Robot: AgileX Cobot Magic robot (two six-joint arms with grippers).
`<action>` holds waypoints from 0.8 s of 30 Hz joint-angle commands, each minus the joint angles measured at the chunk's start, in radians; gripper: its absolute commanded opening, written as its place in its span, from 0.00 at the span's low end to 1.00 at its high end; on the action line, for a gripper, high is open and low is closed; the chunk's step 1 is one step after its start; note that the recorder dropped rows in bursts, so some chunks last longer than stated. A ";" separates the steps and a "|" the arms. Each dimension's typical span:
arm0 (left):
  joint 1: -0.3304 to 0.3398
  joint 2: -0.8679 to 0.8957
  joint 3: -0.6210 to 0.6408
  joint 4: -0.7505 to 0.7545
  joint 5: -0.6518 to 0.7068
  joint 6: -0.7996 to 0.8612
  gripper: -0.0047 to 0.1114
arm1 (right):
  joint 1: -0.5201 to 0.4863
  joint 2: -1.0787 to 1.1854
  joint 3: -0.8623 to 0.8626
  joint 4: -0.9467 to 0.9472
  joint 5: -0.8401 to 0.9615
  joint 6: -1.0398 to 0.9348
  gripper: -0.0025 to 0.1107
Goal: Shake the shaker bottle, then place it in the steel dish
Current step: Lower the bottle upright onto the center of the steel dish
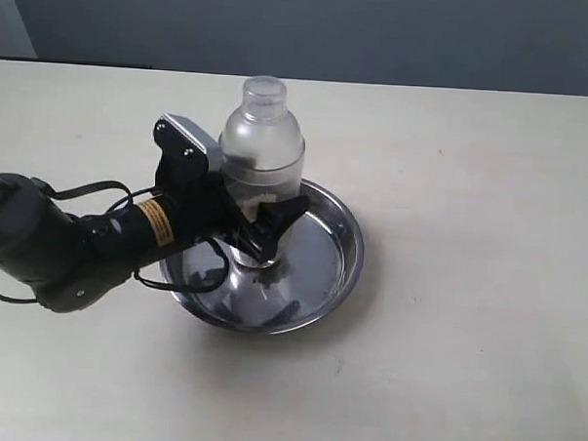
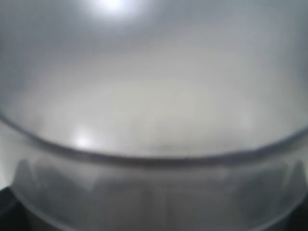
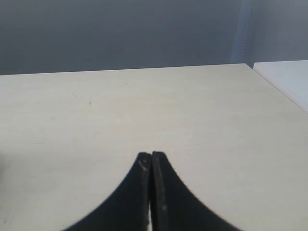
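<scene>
the left gripper is clamped on the lower body of the bottle, which stands upright over the middle of the dish. whether its base touches the dish floor is hard to tell. blurred frosted plastic fills the left wrist view. the dish rim is crossed by the left arm on its left side, with open table to the right and front. the right gripper, jaws pressed together, hangs over bare tabletop, the table's far edge ahead.

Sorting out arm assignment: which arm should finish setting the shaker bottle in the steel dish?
Left. The left gripper clamps the shaker bottle upright over the steel dish. The right gripper is shut, with only table ahead, absent from the exterior view.
</scene>
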 commanded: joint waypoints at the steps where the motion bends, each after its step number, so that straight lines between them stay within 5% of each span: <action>1: 0.001 0.027 0.009 -0.013 -0.069 0.003 0.04 | -0.003 -0.005 0.001 0.001 -0.014 -0.002 0.01; 13: 0.001 0.027 0.009 0.077 0.001 -0.095 0.06 | -0.003 -0.005 0.001 0.001 -0.014 -0.002 0.01; 20: 0.001 0.027 0.027 0.085 0.034 -0.109 0.34 | -0.003 -0.005 0.001 0.001 -0.014 -0.002 0.01; 24: 0.001 0.027 0.027 0.072 0.054 -0.012 0.37 | -0.003 -0.005 0.001 0.001 -0.014 -0.002 0.01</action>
